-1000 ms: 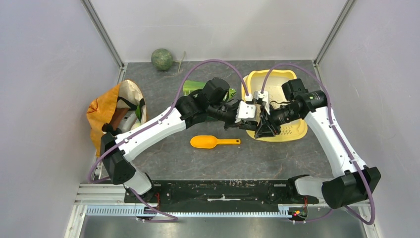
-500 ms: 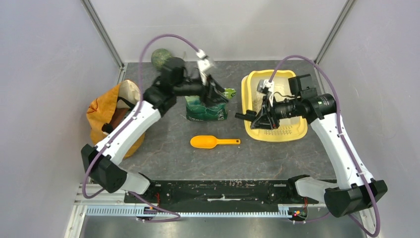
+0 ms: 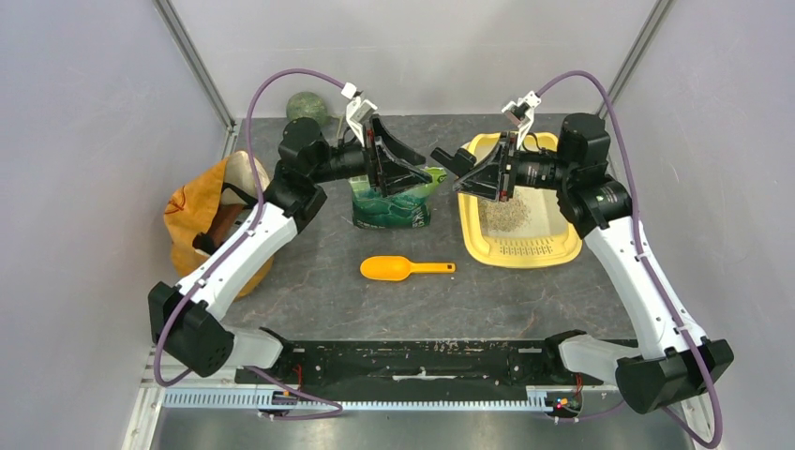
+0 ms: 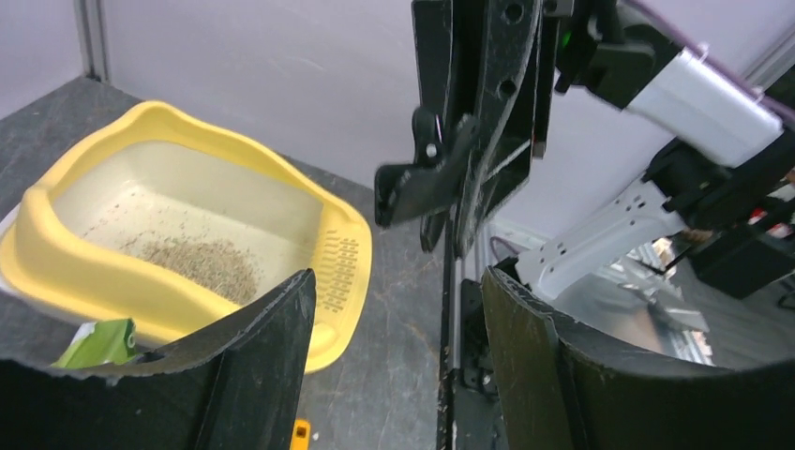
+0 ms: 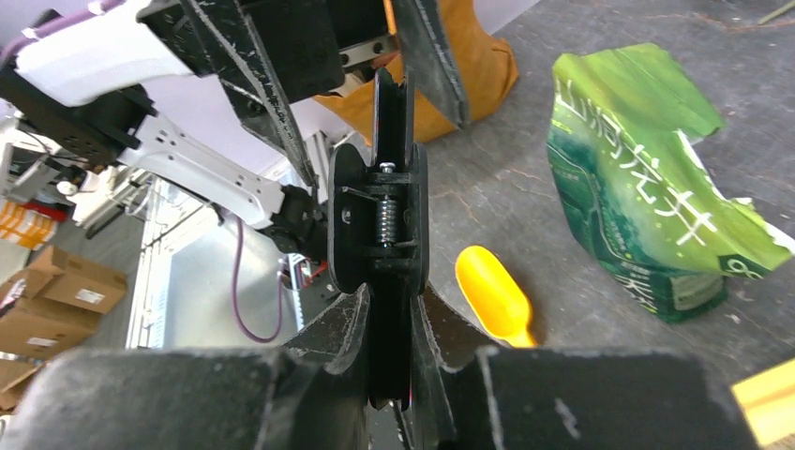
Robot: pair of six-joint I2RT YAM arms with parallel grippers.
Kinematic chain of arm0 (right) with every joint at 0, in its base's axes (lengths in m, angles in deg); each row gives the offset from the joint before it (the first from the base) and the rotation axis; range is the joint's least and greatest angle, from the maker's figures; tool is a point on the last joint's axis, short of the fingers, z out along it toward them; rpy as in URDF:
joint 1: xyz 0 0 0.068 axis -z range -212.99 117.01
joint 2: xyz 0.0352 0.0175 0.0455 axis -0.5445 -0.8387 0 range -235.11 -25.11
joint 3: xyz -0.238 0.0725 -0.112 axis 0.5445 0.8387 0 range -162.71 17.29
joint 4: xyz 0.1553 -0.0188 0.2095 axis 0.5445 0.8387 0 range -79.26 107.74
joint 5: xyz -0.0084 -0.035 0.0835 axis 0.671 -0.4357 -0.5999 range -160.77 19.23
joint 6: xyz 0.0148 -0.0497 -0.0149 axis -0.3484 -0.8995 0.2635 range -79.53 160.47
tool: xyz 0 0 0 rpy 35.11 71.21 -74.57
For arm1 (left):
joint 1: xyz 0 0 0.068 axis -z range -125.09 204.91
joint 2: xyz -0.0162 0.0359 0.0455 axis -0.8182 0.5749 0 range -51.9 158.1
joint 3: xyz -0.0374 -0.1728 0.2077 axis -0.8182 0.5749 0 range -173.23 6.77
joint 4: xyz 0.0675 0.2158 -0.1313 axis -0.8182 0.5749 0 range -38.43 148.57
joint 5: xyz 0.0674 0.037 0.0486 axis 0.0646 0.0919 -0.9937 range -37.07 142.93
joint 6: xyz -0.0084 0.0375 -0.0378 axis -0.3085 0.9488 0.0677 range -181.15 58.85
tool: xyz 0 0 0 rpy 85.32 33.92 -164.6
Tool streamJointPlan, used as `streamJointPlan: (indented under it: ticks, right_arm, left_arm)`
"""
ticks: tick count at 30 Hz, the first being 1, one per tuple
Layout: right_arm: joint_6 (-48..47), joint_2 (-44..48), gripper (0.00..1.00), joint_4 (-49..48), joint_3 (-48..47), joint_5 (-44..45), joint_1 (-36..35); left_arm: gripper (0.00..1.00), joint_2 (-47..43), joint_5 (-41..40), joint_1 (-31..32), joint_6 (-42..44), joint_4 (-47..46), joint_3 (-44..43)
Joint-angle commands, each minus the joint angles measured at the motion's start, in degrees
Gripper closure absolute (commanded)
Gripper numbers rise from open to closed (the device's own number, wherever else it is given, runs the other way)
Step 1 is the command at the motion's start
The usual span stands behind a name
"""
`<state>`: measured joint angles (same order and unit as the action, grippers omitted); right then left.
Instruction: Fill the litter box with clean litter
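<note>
so left end effector [image 4: 396, 279] hangs open by the pouch [image 3: 389, 211], right end effector [image 5: 392, 309] pinches a black clip [image 5: 378, 216], some litter [image 3: 506, 216] sits in the box [image 3: 473, 225].

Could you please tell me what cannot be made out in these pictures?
- Green pouch: contents, top view, left hand covers its top.
- Orange bag: contents, top view, dark opening under left arm.
- Green round thing at back: top view, half behind left arm, too small.

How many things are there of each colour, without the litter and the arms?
Yellow: 1, litter box
Orange: 2, scoop, bag
Green: 2, pouch, ball
Black: 1, clip
Total: 6
</note>
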<state>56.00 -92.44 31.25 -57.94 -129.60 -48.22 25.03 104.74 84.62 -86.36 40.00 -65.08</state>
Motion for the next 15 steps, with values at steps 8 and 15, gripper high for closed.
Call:
streamJointPlan:
  ticks: [8,15]
  right_arm:
    - [4.4,1.1,0.99,-3.9,0.1,-2.2,-3.0]
    - [1.8,0.4,0.99,-1.3,-1.2,-2.9,-3.1]
  left_arm:
    - [0.32,5.2,1.2,0.7,-19.4,-21.7,-2.4]
    - [0.60,6.4,2.8,0.8,-23.0,-25.6,-2.1]
